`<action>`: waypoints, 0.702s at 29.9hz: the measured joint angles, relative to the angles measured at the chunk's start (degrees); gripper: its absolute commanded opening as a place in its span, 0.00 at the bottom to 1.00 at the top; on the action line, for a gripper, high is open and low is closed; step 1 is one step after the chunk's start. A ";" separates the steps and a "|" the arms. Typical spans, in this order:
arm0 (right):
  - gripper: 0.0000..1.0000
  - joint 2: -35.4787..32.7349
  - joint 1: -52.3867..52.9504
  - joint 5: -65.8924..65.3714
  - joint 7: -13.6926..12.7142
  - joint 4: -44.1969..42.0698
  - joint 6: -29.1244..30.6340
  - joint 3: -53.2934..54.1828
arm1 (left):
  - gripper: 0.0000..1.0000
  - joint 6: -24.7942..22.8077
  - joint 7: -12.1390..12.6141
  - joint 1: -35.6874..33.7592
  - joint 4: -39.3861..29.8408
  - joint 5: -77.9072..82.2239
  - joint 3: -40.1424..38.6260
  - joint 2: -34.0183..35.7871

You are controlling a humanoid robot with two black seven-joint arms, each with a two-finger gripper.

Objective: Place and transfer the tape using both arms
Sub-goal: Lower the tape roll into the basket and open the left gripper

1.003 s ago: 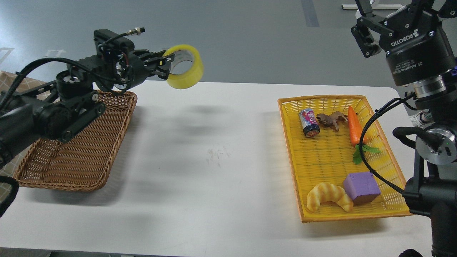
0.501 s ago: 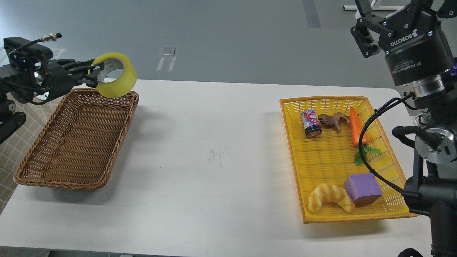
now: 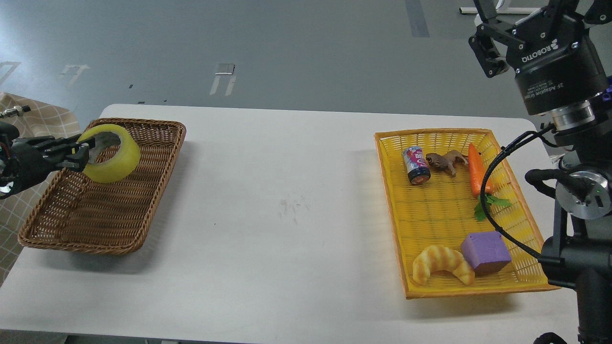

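The tape [image 3: 113, 155], a yellow translucent roll, is held by its rim in my left gripper [image 3: 80, 152], which comes in from the left edge and is shut on it. The roll hangs tilted over the far left part of the brown wicker basket [image 3: 143, 210]; I cannot tell whether it touches the basket floor. My right gripper [image 3: 526, 21] is raised at the top right, above the far corner of the yellow basket. Its fingers [image 3: 488, 52] are spread wide and hold nothing, and their tips run partly out of view.
The yellow plastic basket [image 3: 397, 215] on the right holds a can [image 3: 416, 165], a brown toy animal [image 3: 445, 161], a carrot [image 3: 478, 169], a croissant [image 3: 442, 265] and a purple block [image 3: 485, 251]. My right arm's lower joints [image 3: 581, 196] stand at the right edge.
My left gripper has carried the tape left and down, from high above the table's middle to low over the brown basket. The right arm has stayed still.
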 measured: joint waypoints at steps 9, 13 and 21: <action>1.00 -0.26 -0.12 0.00 -0.02 0.09 0.00 -0.02 | 0.19 0.21 -1.16 1.82 0.99 -0.10 -0.05 -1.01; 1.00 -0.31 -0.12 0.00 -0.06 0.10 0.00 0.03 | 0.32 0.21 -1.60 1.95 1.69 -0.12 -0.05 -3.02; 1.00 -0.32 0.10 0.00 -0.10 0.29 0.00 -0.05 | 0.75 0.31 -2.41 2.25 5.30 -1.72 -0.05 -4.62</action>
